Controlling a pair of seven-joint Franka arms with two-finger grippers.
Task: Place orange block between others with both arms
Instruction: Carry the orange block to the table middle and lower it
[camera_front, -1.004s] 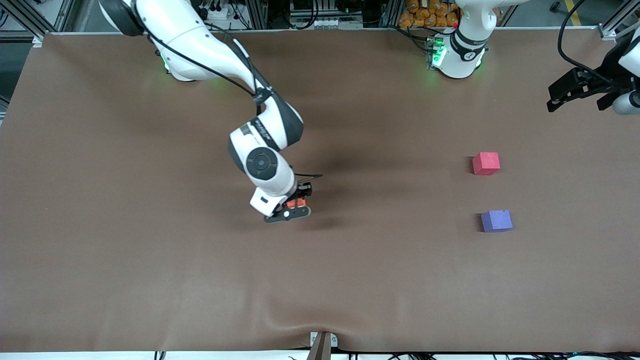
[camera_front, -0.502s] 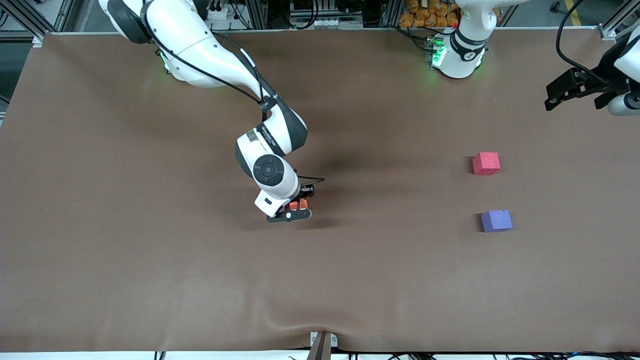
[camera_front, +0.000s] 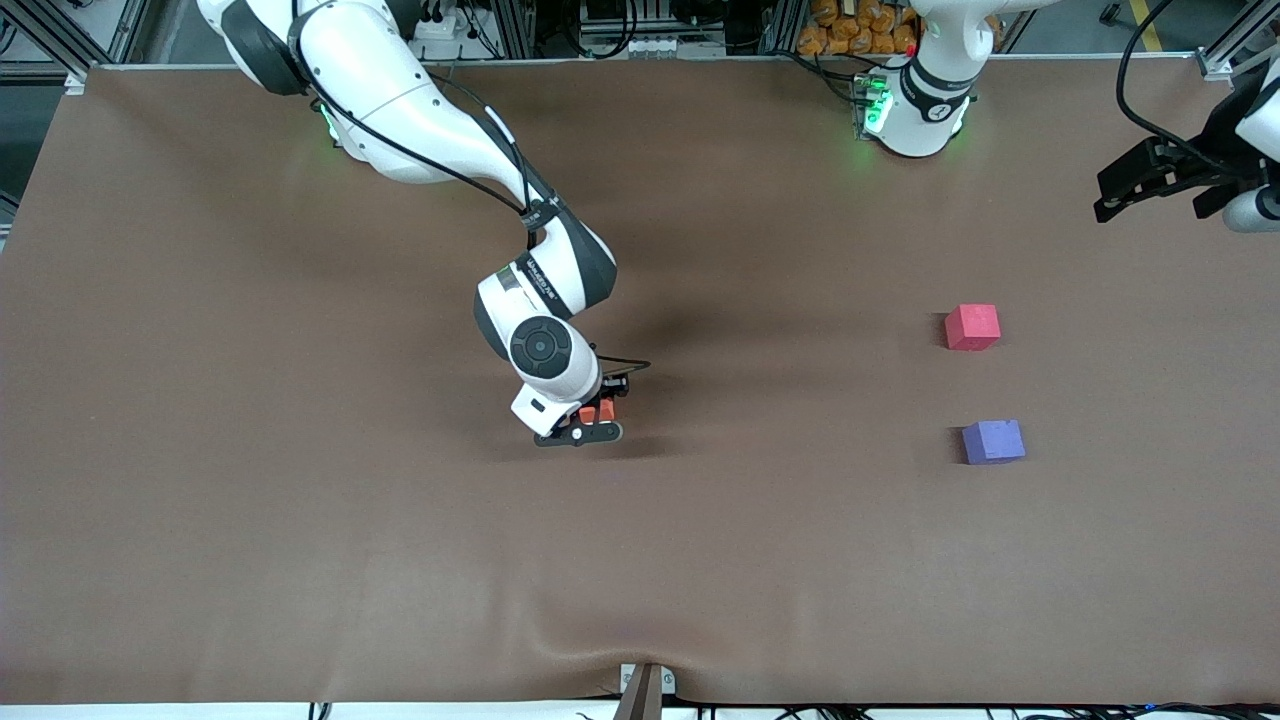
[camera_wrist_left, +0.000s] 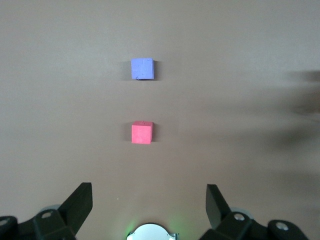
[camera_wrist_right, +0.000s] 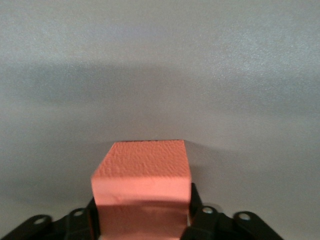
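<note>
Two cubes, the pinkish-red cube (camera_front: 972, 327) and the purple-blue cube (camera_front: 993, 441), sit toward the left arm's end of the worktop (camera_front: 250, 520), well apart from the orange block (camera_front: 596, 410); the purple-blue one lies nearer the front camera, with a bare gap between them. That gap is unfilled, so the main part of the job is not yet done.

The orange block is low at the middle of the worktop, between the fingers of the right hand (camera_front: 588, 418). In the right wrist view the block (camera_wrist_right: 143, 192) fills the space between the dark fingertips (camera_wrist_right: 196, 210), which flank both of its sides. Whether they clamp it or have just let go cannot be told, nor whether the block rests on the cloth or hangs just above it.

As a judgement, this looks like a hand-over point: the block is set down mid-worktop for the other arm to collect. The left hand (camera_front: 1150, 180) waits up in the air over the worktop's edge at its own end, released and empty; its wrist view shows spread fingers (camera_wrist_left: 77, 205) and both cubes below.

Much of the orange block is covered by the right arm's wrist in the front view.
</note>
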